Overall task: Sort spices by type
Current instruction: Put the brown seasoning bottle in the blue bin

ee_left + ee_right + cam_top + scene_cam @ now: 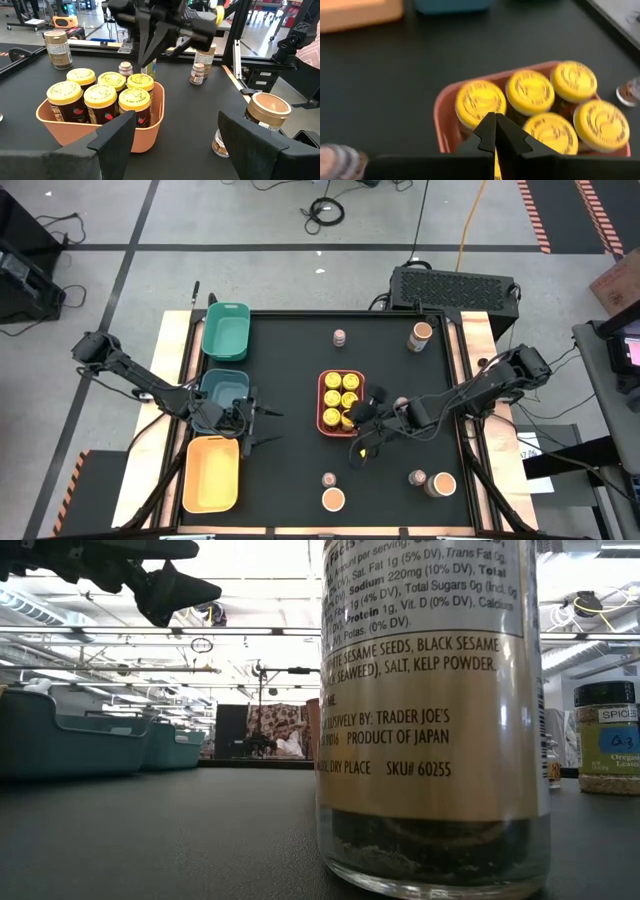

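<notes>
Right gripper [494, 122] closed above yellow-lidded jars [540, 102]

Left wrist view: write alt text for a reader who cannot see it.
A coral tray on the black table holds six yellow-lidded spice jars, with the right gripper shut just above them. A tan-lidded jar stands beside the tray.

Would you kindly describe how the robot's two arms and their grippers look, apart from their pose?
Both arms are slim, dark, jointed links with black cables running along them. The left gripper has two thin black prongs; close up its fingers are flat, matte black, wedge-shaped plates. The right gripper is equally black, its fingers tapering to pointed tips. A small yellow patch is visible on the right gripper.
</notes>
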Available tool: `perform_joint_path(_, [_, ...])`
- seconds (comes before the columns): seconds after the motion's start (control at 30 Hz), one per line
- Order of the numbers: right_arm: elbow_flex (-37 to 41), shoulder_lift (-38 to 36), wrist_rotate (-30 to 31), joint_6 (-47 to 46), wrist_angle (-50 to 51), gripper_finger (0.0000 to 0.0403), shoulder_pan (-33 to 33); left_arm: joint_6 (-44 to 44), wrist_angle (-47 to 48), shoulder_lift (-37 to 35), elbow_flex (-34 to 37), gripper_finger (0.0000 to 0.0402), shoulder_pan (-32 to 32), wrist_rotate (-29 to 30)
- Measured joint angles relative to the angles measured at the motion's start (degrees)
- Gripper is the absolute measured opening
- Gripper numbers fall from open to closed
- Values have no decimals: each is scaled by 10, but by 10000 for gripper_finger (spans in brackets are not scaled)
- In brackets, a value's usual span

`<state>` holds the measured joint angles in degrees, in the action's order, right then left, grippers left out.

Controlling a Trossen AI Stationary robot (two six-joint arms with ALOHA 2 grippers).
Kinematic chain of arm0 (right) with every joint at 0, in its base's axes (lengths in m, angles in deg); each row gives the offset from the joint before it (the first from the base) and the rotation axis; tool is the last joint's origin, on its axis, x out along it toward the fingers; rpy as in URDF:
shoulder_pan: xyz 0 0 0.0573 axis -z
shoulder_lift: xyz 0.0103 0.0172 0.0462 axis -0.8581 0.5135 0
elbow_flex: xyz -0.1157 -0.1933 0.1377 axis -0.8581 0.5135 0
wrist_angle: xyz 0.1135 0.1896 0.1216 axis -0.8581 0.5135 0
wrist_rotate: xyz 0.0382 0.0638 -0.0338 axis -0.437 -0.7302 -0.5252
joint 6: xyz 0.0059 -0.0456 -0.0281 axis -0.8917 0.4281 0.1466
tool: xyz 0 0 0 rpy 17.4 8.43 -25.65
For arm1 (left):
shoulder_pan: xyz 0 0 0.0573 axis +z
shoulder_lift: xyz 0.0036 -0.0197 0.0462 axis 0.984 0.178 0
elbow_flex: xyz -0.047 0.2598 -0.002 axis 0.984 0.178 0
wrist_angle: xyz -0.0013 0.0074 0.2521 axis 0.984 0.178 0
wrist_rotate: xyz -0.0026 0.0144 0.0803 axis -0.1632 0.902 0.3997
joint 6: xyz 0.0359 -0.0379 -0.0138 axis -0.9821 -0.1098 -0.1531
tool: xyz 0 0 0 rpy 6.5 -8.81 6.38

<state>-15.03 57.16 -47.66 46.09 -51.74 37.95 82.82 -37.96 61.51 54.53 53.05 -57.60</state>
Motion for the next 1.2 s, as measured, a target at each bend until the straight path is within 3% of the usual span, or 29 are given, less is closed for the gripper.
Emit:
perform_joint_path(0.1, [-32, 0, -16, 16, -1, 0, -4, 0, 0, 0, 0, 286, 0, 0])
perform_joint_path(0.3, [-92, 0, -129, 20, -1, 0, -12, 15, 13, 0, -5, 286, -4, 0])
perform_joint_path(0.47, [-124, 0, -151, 19, 1, 0, -36, 22, 143, 0, -73, 286, -31, 6])
perform_joint_path(0.7, [-165, 12, -162, 14, 1, 0, -75, 45, 285, 0, -156, 286, -117, 105])
perform_joint_path(0.93, [-200, 55, -186, -26, 1, 0, -114, 14, 285, 6, -197, 286, -200, 175])
perform_joint_path(1.2, [-215, 98, -236, -114, 37, 0, -160, -40, 268, 62, -235, 286, -238, 195])
